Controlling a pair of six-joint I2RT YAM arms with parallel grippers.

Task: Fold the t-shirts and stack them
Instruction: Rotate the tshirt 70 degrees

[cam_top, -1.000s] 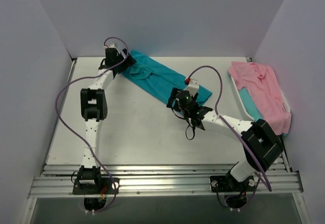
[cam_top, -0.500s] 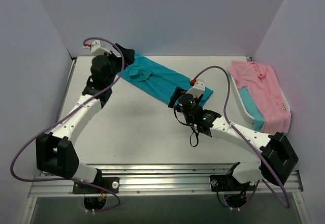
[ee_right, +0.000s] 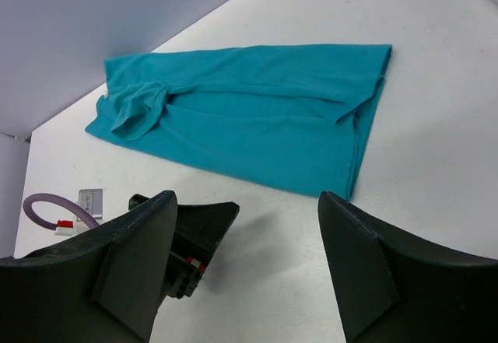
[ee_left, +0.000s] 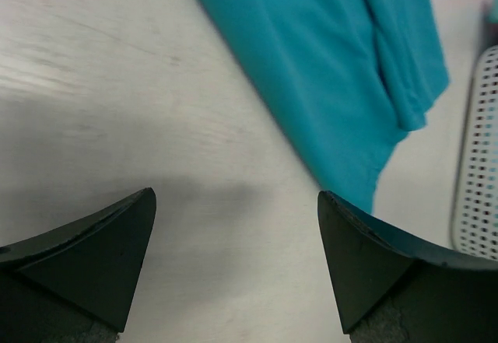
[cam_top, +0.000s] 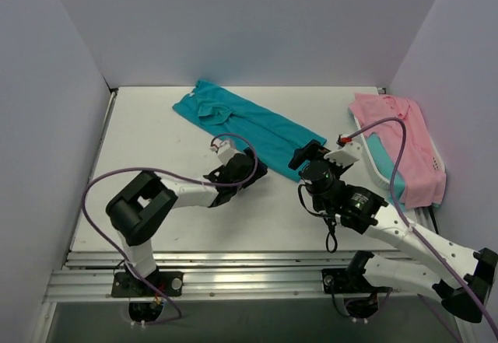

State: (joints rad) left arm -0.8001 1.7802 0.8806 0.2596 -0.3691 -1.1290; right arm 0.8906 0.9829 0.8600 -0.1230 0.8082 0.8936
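Pale lavender walls close in a white table (cam_top: 156, 203). The teal t-shirt (cam_top: 249, 125) lies flat on it as a long narrow band, running diagonally from the far left toward the middle. Its sleeves look turned inward, which suggests the lengthwise folds are done and a crosswise fold remains. The left gripper (cam_top: 255, 169) hangs low over bare tabletop with its jaws spread wide and nothing between them. In its wrist view the teal t-shirt (ee_left: 334, 63) lies just beyond and to the right of the left gripper (ee_left: 235, 197), its long edge slanting away from the fingertips. The right gripper (cam_top: 305, 156) sits near the band's hem end, also parted and empty. Seen from the right gripper (ee_right: 247, 199), the teal t-shirt (ee_right: 257, 117) stretches across the table ahead, collar end to the far left and hem to the right. Both tools stand on the near side of the cloth, probably placed to take the near edge or the hem corners. Off to the right gripper's right, a pink collared shirt (cam_top: 397, 137) is draped loosely over a white perforated tray (cam_top: 372, 169), with another teal shirt (cam_top: 381, 156) showing beneath it. Both look unfolded, so they are likely waiting their turn.
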